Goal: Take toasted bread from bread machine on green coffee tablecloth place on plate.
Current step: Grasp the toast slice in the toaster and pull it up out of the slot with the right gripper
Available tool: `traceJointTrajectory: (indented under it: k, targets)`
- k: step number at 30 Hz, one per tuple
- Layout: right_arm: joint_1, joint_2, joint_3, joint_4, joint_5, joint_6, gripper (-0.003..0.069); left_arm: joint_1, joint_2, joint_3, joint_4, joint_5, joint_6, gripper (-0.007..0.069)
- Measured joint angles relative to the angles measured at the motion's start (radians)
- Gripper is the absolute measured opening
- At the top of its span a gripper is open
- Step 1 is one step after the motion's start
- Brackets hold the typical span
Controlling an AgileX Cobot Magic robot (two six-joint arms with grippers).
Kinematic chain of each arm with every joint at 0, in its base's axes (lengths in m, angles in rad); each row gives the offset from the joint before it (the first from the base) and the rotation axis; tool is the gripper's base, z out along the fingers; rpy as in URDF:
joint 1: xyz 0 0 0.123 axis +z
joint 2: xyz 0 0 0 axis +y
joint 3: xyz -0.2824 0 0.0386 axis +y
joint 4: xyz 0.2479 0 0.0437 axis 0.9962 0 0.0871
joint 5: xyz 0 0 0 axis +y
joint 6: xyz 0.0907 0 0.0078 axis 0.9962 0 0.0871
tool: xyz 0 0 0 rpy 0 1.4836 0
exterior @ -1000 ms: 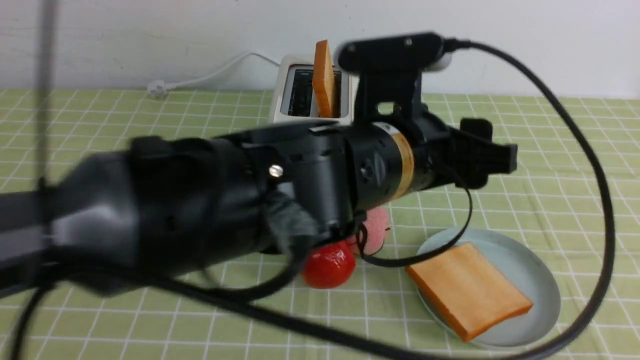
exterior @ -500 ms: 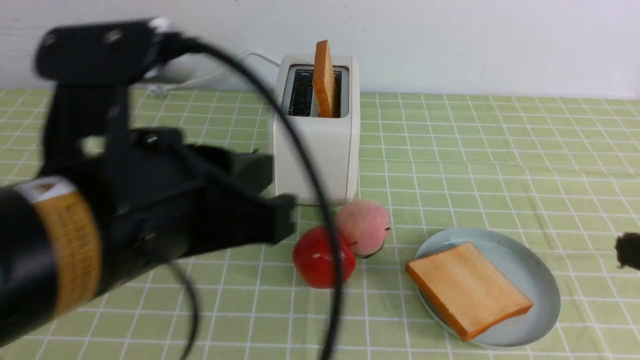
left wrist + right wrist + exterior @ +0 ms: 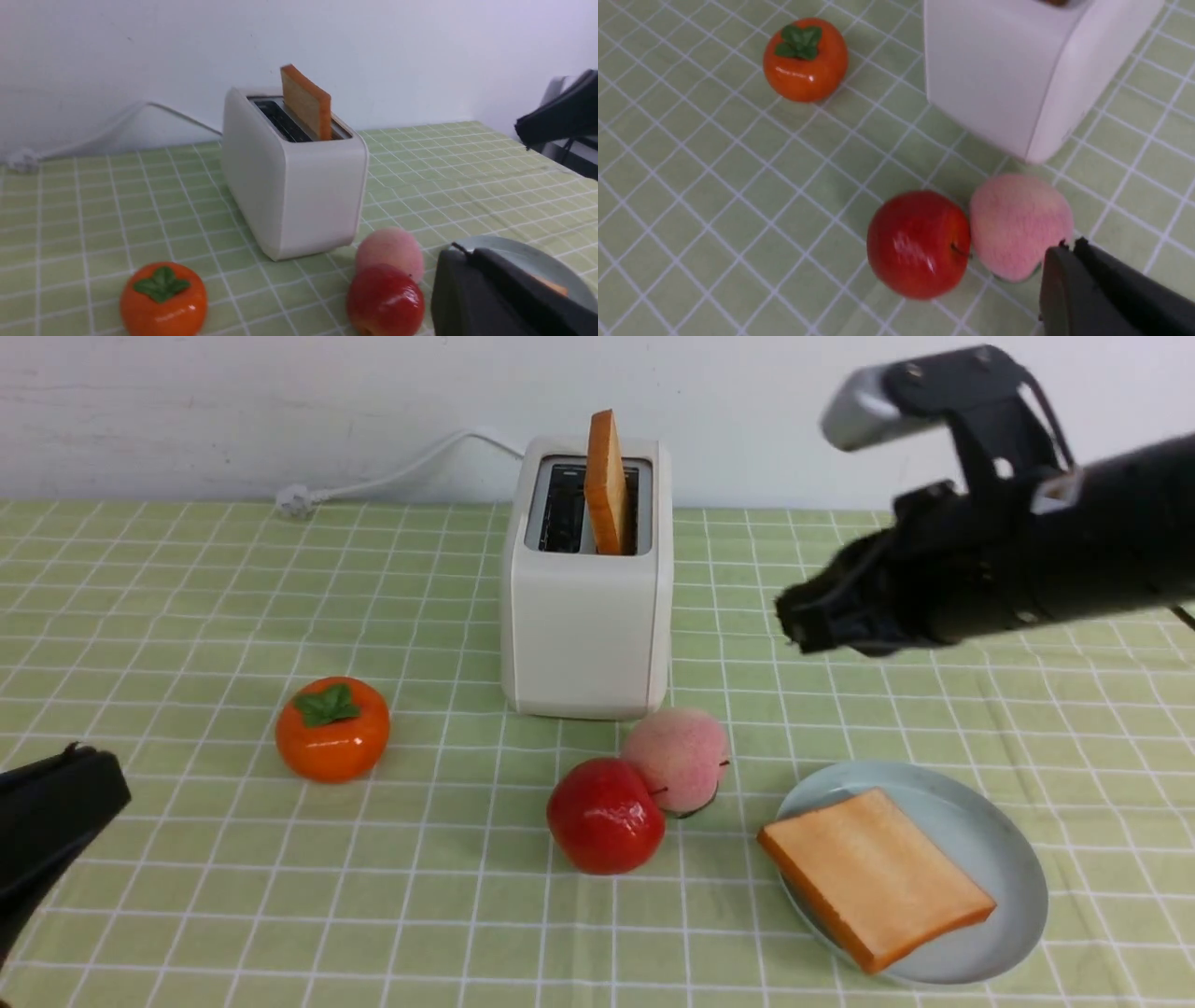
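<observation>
The cream-white bread machine [image 3: 583, 616] stands at the back of the green coffee tablecloth [image 3: 187, 579]. One slice of toasted bread [image 3: 605, 481] stands upright in its right slot; the left slot is dark. A second slice [image 3: 873, 877] lies flat on the pale blue-green plate [image 3: 1022, 868] at the front right. My left gripper [image 3: 93, 770] is shut and holds nothing, raised at the front left corner. My right gripper [image 3: 794, 616] is shut and holds nothing. It hangs above the cloth, right of the bread machine and behind the plate.
A red apple [image 3: 605, 814] and a pink peach [image 3: 677, 756] sit together between the bread machine and the plate. An orange persimmon [image 3: 332, 728] lies to the front left. The white power cord [image 3: 392, 476] trails off to the back left.
My left arm has swept from across the middle of the scene back to the front left corner. My right arm has come in from the right, up beside the bread machine. Both slices are unmoved.
</observation>
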Motion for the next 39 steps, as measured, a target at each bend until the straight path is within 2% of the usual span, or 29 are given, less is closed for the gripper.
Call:
traceJointTrajectory:
  k: [2,5,6,9,10,11,15,24,30,35,39]
  targets:
    - [0.019,0.062,-0.063,-0.016,-0.007,0.031,0.0069,0.0,-0.005,0.009,0.039,-0.003,-0.003,-0.0013]
    - [0.04,0.16,-0.175,-0.036,-0.021,0.06,0.0176,0.0,-0.007,0.012,0.089,-0.014,-0.024,-0.0013]
    - [0.041,0.166,-0.189,-0.039,-0.022,0.061,0.0185,0.0,-0.007,0.012,0.096,-0.015,-0.026,-0.0013]
    - [0.048,0.264,-0.292,-0.048,-0.036,0.072,0.0356,0.0,-0.007,0.012,0.133,-0.022,-0.047,-0.0013]
    - [0.048,0.268,-0.297,-0.048,-0.038,0.073,0.0365,0.0,-0.007,0.012,0.134,-0.024,-0.048,-0.0013]
    - [0.048,0.293,-0.328,-0.048,-0.058,0.089,0.0424,0.0,-0.007,0.012,0.139,-0.029,-0.056,-0.0013]
    - [0.056,0.324,-0.355,-0.051,-0.136,0.133,0.0503,0.0,-0.007,0.012,0.146,-0.041,-0.073,-0.0013]
    - [0.078,0.416,-0.357,-0.051,-0.327,0.146,0.0522,0.0,-0.007,0.012,0.169,-0.049,-0.078,-0.0013]
    - [0.078,0.517,-0.362,-0.064,-0.525,0.117,0.0522,0.0,-0.007,0.012,0.17,-0.062,-0.107,-0.0013]
    - [0.072,0.605,-0.417,-0.071,-0.569,0.06,0.052,0.0,-0.007,0.012,0.17,-0.087,-0.119,-0.0013]
    - [0.056,0.656,-0.452,-0.07,-0.573,0.047,0.0487,0.0,-0.007,0.012,0.172,-0.088,-0.121,-0.0013]
